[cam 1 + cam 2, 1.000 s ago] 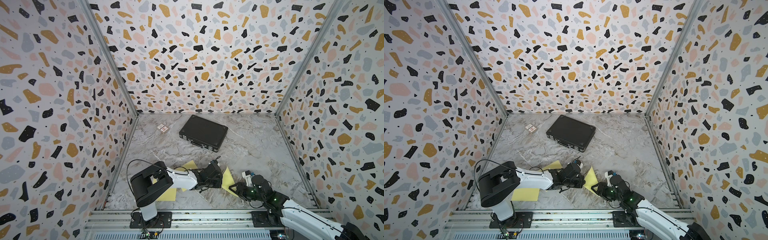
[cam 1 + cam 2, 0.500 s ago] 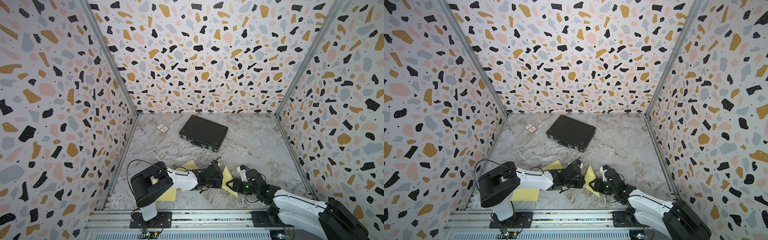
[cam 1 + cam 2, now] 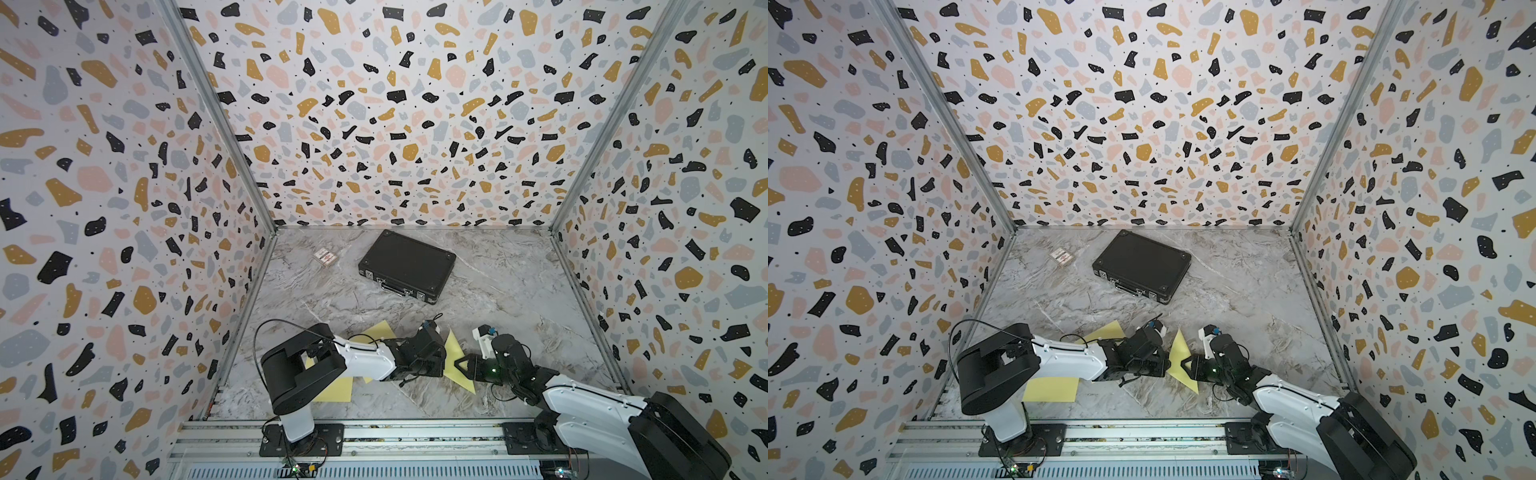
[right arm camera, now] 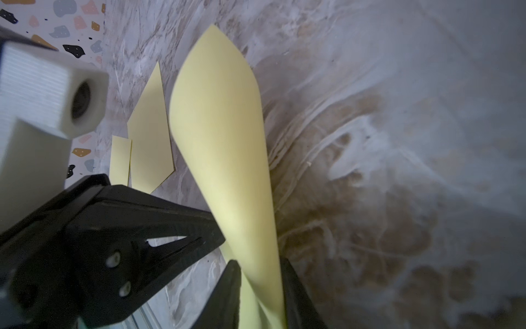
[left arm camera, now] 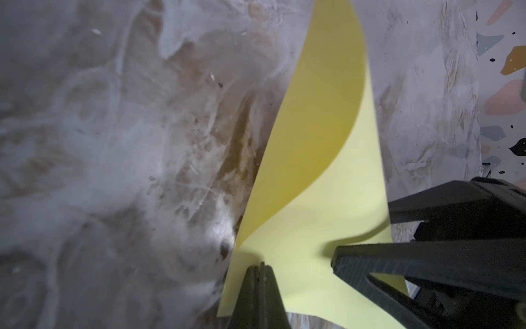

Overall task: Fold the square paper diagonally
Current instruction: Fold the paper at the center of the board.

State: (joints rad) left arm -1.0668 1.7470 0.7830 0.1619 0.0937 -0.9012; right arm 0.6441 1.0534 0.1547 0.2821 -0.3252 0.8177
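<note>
The square paper [image 3: 456,353], pale yellow, is lifted off the table [image 3: 519,291] near its front edge, about midway across, between the two grippers. In both top views it shows as a narrow upright wedge [image 3: 1179,355]. In the left wrist view the sheet [image 5: 313,171] bows over on itself in a soft curve rather than lying in a flat fold. The left gripper [image 5: 261,267] has its jaws pressed together on one edge of the paper, pinching it. The right gripper [image 4: 260,270] sits astride the curled sheet [image 4: 227,142], one finger on each side, with a narrow gap that the paper fills; whether it squeezes the paper I cannot tell. Around the left arm two more yellow sheets lie flat on the table, one [image 3: 376,332] partly under the forearm, another [image 3: 332,390] near the arm's base. Farther back, well apart from the paper, lies a closed black case [image 3: 407,266], and beside it, toward the left wall, a small printed box [image 3: 325,256]. Speckled walls [image 3: 374,124] close in three sides of the marbled surface
</note>
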